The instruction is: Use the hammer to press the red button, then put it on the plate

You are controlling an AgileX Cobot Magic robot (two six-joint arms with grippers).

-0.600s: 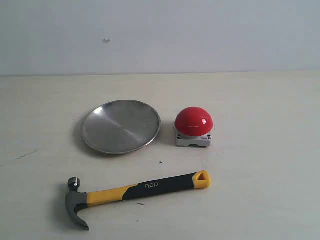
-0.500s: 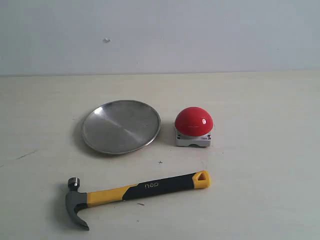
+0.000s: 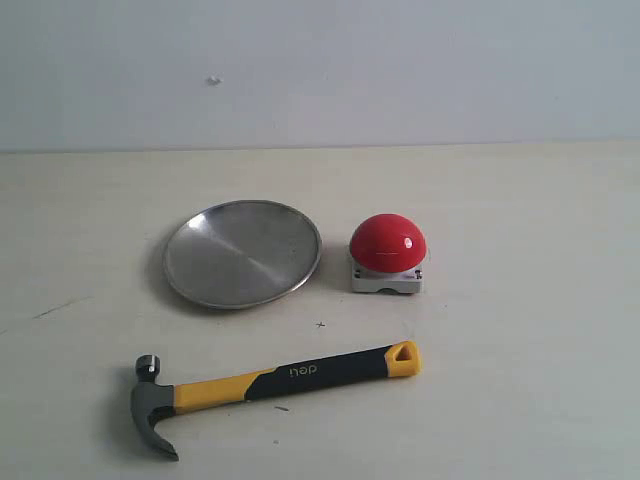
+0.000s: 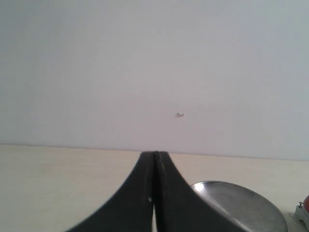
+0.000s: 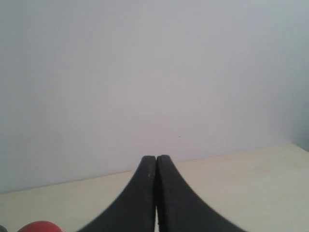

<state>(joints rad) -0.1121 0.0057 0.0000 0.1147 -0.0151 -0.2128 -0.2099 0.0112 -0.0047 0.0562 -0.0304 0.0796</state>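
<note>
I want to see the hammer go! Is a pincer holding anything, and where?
Nothing is held. The left pincer and right pincer are shut and empty; the hammer lies untouched on the table.

The plate (image 3: 242, 253) is brushed silver, streaked with paler and darker grey reflections. Just beside the plate, the red button (image 3: 387, 243) is a glossy red dome with a small white glint, set on its light-grey base. In front of the plate, the hammer (image 3: 270, 385) has a dark grey head. Its handle is yellow next to the head, black along the middle with pale lettering, and yellow at the end. The table (image 3: 520, 230) under the plate is pale cream with a few dark specks. The wall (image 3: 400, 70) behind the plate is pale grey-white with one small mark. The left gripper (image 4: 154, 153) and right gripper (image 5: 156, 157) are black.
</note>
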